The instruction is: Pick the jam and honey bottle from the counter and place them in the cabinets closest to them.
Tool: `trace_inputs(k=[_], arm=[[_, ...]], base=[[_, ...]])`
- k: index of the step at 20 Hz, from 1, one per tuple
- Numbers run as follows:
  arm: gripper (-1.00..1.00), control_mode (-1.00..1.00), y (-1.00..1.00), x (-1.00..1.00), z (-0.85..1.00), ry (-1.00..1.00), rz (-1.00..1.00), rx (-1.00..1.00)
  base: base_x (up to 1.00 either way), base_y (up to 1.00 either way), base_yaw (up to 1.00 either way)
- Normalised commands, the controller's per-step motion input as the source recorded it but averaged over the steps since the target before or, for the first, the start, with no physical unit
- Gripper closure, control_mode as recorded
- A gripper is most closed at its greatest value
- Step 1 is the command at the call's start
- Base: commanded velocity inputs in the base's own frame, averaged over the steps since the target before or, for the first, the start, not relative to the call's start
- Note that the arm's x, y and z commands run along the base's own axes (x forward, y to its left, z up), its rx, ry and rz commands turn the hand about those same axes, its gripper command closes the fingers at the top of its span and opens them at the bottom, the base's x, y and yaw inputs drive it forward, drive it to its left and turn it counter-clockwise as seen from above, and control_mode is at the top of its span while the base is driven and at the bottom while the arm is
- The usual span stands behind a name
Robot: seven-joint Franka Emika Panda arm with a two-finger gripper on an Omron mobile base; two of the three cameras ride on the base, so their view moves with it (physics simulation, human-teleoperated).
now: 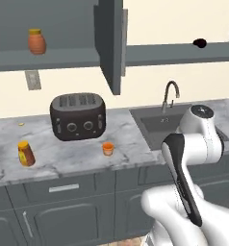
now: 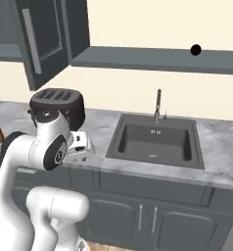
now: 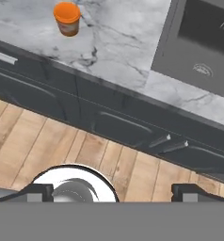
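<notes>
Toaster (image 1: 78,116) just behind jam (image 1: 108,148), counter (image 1: 135,144) open around, apparently

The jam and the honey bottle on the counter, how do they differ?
The jam is a tiny squat orange jar with a paler rim; the honey bottle is taller, slimmer, reddish-brown, with a yellow cap. The jam stands in front of the toaster, near the sink; the honey bottle stands far to its left. Both stand upright on the counter, untouched.

On bench (image 1: 135,149): honey bottle (image 1: 25,153) left, jam (image 1: 108,148) front of toaster (image 1: 78,116), sink (image 1: 157,122) right; pot (image 1: 36,41) on cabinet shelf (image 1: 58,58).
</notes>
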Motion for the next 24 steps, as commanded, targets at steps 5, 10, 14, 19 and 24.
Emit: trace_inputs(k=[5, 10, 14, 19, 24], arm=[[-1.0, 1.0, 0.0, 0.0, 0.0, 0.0, 0.0, 0.0], [-1.0, 1.0, 0.0, 0.0, 0.0, 0.0, 0.0, 0.0], [-1.0, 1.0, 0.0, 0.0, 0.0, 0.0, 0.0, 0.0], [-1.0, 1.0, 0.0, 0.0, 0.0, 0.0, 0.0, 0.0], [-1.0, 1.0, 0.0, 0.0, 0.0, 0.0, 0.0, 0.0]], base=[[-0.31, 0.84, 0.0], [-0.27, 0.83, 0.0], [-0.22, 0.74, 0.0], [-0.15, 0.59, 0.0], [-0.06, 0.4, 0.0]])
